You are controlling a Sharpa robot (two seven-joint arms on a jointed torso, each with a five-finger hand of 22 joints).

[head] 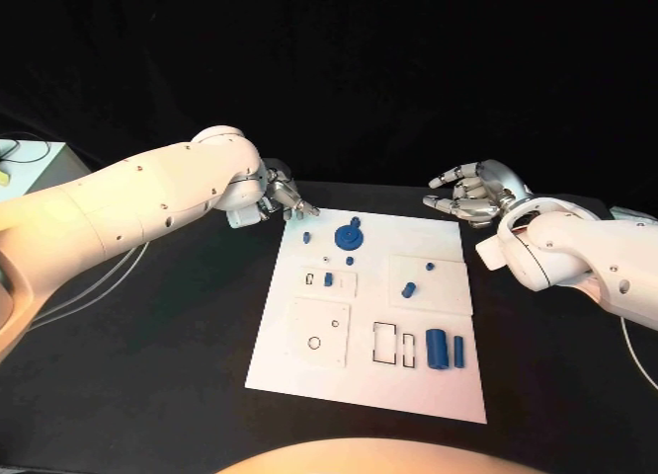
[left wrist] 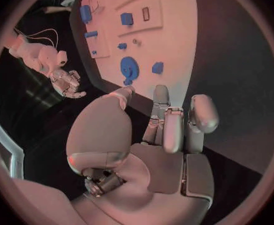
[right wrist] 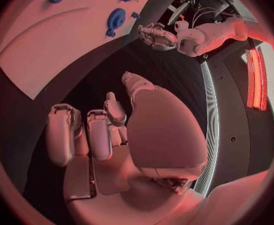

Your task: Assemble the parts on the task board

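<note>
Your left hand (head: 280,194) hovers just off the far left corner of the flat white rectangular task board (head: 308,365), fingers loosely curled and holding nothing. Your right hand (head: 471,195) hangs beyond the board's far right corner, fingers spread apart, also holding nothing.

On the board, nearest the left hand, lies the large round blue disc with a stub (head: 349,237), with a small blue block (head: 305,236) beside it toward the board's left edge. Further toward you sit a tiny blue peg (head: 349,261), a small blue piece (head: 328,279) in the left panel, a blue slanted peg (head: 409,289) and a blue dot (head: 431,266) on the right panel, and two upright blue bars (head: 438,348) near the board's near right corner.

That makes about eight blue parts, one board, two hands; the smallest bits are hard to count surely.

Watch for this: the parts look small and loose, so a curled finger coming in low could likely knock the block or disc across the plate, or nudge the whole board off its place.
</note>
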